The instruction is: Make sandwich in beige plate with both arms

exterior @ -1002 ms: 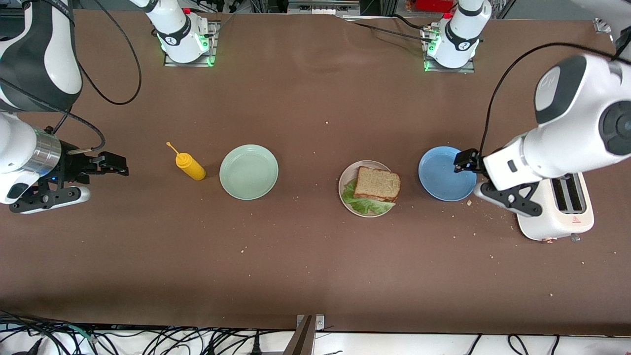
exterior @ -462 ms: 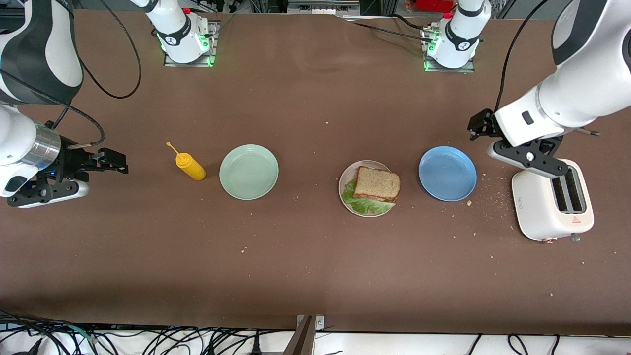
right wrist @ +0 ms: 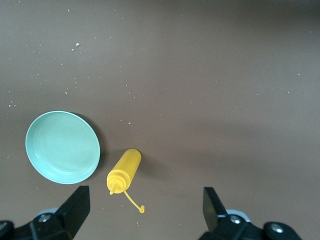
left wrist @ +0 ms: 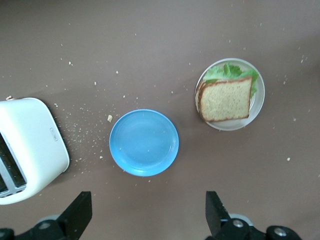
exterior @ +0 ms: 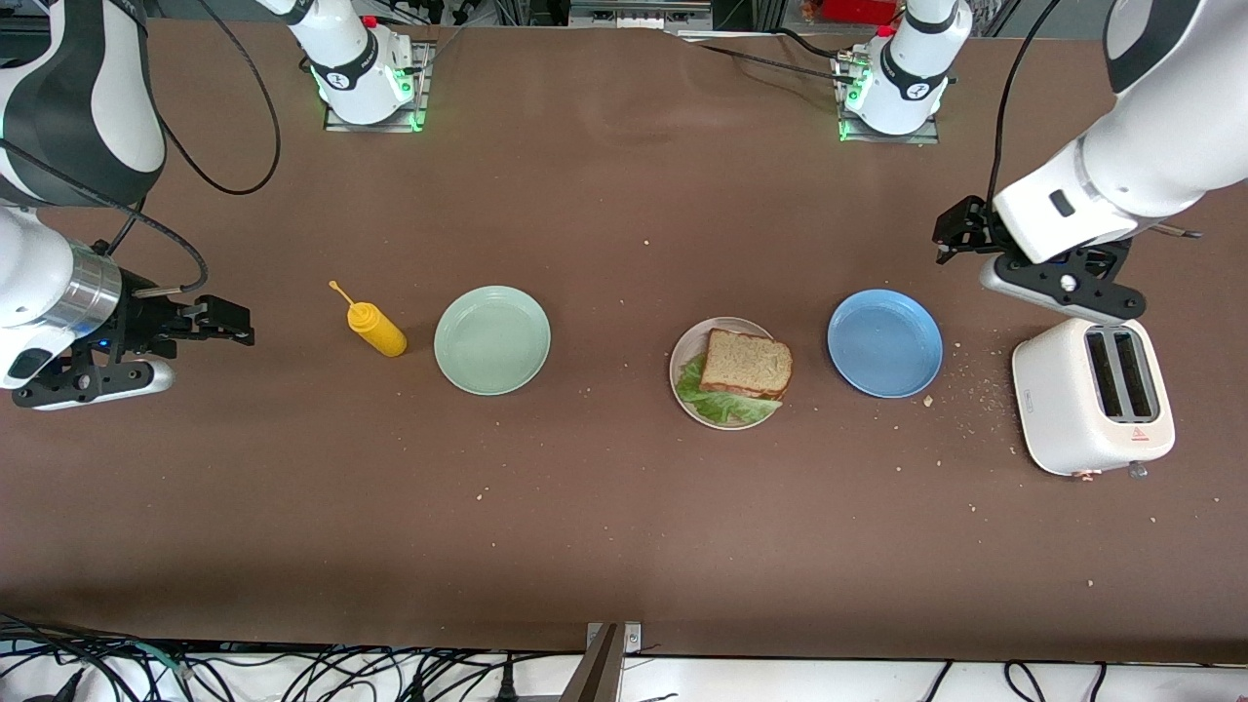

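Well, the brown table (exterior: pixel 624 526) stretches wide, and both arms are up off the work. The left arm (exterior: pixel 1121 185) comes in from its base and hangs above the bare table between the toaster (exterior: pixel 1092 395) and its own base; the left gripper (left wrist: pixel 148 212) is spread wide with nothing between its fingers, looking down on the blue plate (left wrist: pixel 144 142) and the toaster's end of the table. The right arm (exterior: pixel 58 175) waits at its end of the table, the right gripper (right wrist: pixel 145 212) also spread and empty, over bare table near the yellow mustard bottle (exterior: pixel 375 329) and the mint-green plate (exterior: pixel 492 339).

And the prize sits mid-table: the beige plate (exterior: pixel 685 343) between the mint-green and blue plates, carrying the sandwich (exterior: pixel 746 364). A brown-crusted slice lies on top, crinkled lettuce (exterior: pixel 717 402) spilling out at the edge nearer the front camera. The top slice sits skewed, one corner poking just past the plate's rim toward the blue plate.

By my reading the build looks complete, so the step in hand is a clean retreat. To do that well: lift clear, hold the fingers apart, and swing away over bare table, not across the plate, so nothing brushes that overhanging corner. A nudge there could slide the top slice off the lettuce. Crumbs (exterior: pixel 960 400) dot the table between the blue plate and the toaster; harmless, leave them.
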Controlling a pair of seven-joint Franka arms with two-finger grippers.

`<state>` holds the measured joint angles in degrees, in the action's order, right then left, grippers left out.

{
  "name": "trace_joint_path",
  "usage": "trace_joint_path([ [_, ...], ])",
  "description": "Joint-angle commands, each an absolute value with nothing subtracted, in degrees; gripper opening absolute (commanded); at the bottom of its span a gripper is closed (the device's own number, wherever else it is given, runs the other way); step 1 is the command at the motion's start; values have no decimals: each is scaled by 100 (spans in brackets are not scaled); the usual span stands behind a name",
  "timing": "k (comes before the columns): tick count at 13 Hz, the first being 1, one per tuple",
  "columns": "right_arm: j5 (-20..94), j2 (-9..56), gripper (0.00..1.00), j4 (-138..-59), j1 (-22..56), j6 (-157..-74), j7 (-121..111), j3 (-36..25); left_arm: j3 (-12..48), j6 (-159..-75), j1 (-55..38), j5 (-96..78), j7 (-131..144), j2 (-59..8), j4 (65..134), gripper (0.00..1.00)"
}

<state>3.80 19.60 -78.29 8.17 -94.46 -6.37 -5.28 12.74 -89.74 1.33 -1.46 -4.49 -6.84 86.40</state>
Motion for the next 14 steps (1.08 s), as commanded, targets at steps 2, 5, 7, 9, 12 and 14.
trace_joint_path([
  [2,299,1775,100,-8068,809,-9545,-527,-492,993,-9396,114,-545,59,140,9650,100],
  [5,290,1767,100,-8068,809,-9510,-484,-492,1037,-9360,185,-466,114,325,9834,100],
  [7,281,1767,100,-8068,809,-9510,-483,-492,1028,-9334,219,-422,70,343,9835,100],
  [9,299,1775,100,-8068,809,-9510,-475,-501,1037,-9150,220,-212,70,351,9809,100],
  [12,299,1784,100,-8007,791,-9510,-466,-501,1037,-8887,246,-202,70,343,9791,100],
  [14,299,1793,100,-7998,791,-9510,-466,-501,1037,-8877,264,-202,97,343,9774,100],
])
